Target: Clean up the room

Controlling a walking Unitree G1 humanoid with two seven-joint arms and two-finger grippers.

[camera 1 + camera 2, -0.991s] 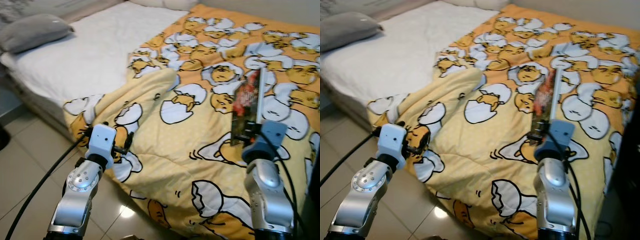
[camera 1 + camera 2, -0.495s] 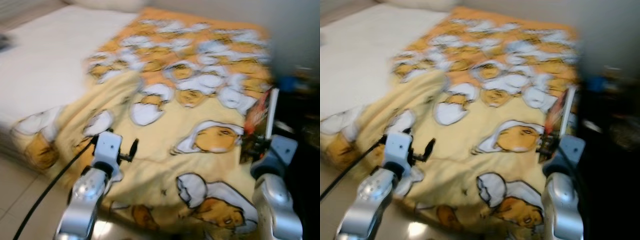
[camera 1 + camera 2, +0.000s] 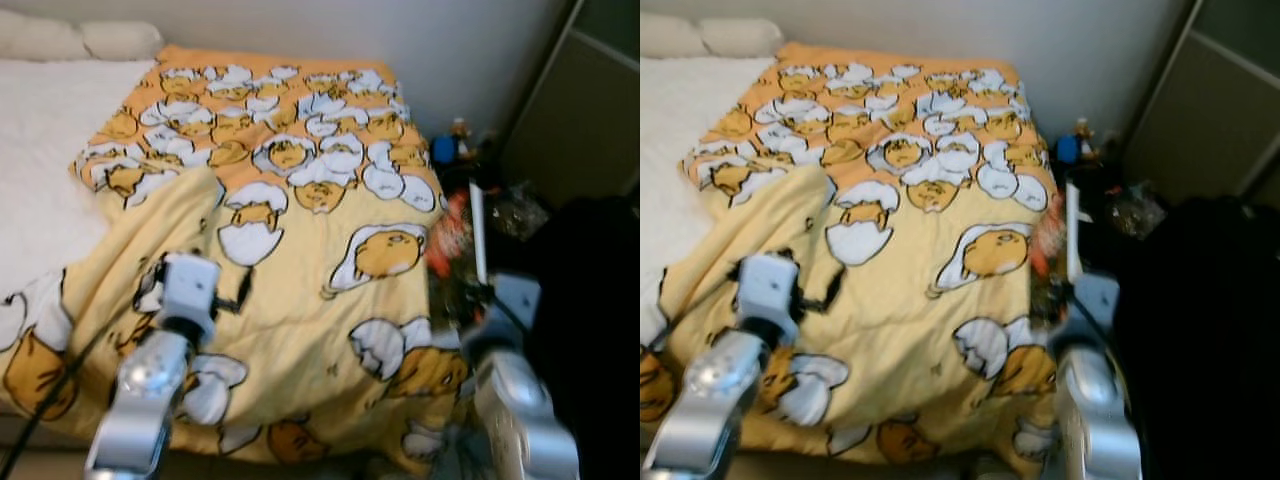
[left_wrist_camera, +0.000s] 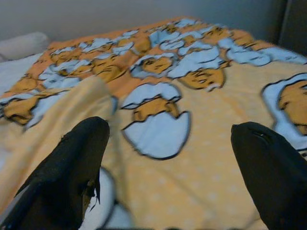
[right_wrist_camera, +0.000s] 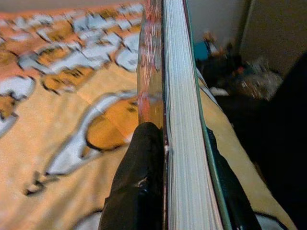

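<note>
Right wrist view shows my right pincer (image 5: 168, 191) clamped on a book (image 5: 175, 96), one black finger on the glossy cover and the other on the back, page edges facing the camera. From the head views the book (image 3: 470, 240) stands upright on its edge, held off the right edge of the bed (image 3: 40, 150), beside the yellow egg-print blanket (image 3: 300, 260). Past it is a dark cluttered corner (image 3: 480, 165), too blurred to read. My left pincer (image 4: 168, 158) hovers wide open and empty over the blanket.

I judge the step in hand is carrying the book to wherever it belongs. To do it well I should keep the grip firm near the book's lower end, keep it vertical so it cannot lever out, and turn slowly.
</note>
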